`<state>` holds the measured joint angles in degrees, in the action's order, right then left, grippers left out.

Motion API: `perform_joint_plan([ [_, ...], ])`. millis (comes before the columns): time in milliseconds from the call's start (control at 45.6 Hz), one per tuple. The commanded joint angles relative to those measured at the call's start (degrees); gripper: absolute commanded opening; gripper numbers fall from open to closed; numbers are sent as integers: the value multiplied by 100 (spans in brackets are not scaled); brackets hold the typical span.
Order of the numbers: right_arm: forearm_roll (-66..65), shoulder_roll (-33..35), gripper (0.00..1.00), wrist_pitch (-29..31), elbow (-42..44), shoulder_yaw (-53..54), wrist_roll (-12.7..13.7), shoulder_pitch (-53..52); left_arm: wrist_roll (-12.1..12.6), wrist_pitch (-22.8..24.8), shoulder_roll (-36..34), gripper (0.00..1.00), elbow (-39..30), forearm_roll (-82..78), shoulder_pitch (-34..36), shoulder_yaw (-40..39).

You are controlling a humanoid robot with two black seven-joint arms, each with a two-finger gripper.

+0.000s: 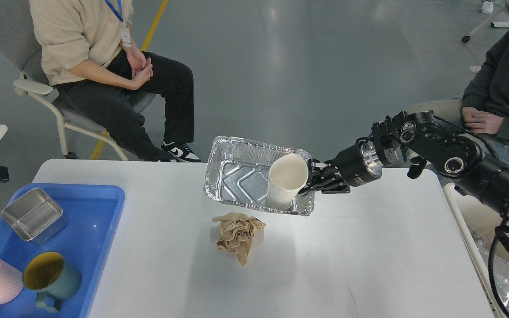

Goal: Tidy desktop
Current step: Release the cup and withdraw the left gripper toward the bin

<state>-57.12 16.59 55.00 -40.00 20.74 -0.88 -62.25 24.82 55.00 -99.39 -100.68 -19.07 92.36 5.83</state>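
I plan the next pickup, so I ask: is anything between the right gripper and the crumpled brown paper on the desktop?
Yes. The right gripper is shut on a foil tray with a paper cup; both hang just beyond the crumpled brown paper.

Open table (369, 247) surface lies right of and in front of the crumpled brown paper (238, 235). Obstacles: foil tray (237, 176) with white paper cup (285, 180) at centre rear; blue tray (91, 229) occupying the left edge.

Lab or test hall: polished grey floor (281, 66) (yellow line), badged seated observers (104, 57), white desktop (325, 265).
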Motion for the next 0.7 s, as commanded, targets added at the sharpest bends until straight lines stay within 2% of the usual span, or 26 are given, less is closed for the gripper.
perform_joint_plan([
  [0,-1,2,0,0,1,0,0,-7,-3,0,86,95,110,-140,1,-3],
  [154,-9,19,0,0,54,0,0,-7,-12,0,683,95,189,-290,-51,32],
  [307,-1,37,0,0,63,0,0,-7,-30,-51,1860,96,531,-536,-359,155],
  [461,-1,195,0,0,80,0,-9,-7,-109,-665,3240,96,1128,-1054,-965,138],
  [571,-18,344,0,0,229,-44,-9,2,-346,-1271,4425,96,1725,-1616,-1448,59],
  [680,-27,537,0,0,326,-62,-18,116,-355,-1606,5358,96,2253,-1775,-1809,-134],
])
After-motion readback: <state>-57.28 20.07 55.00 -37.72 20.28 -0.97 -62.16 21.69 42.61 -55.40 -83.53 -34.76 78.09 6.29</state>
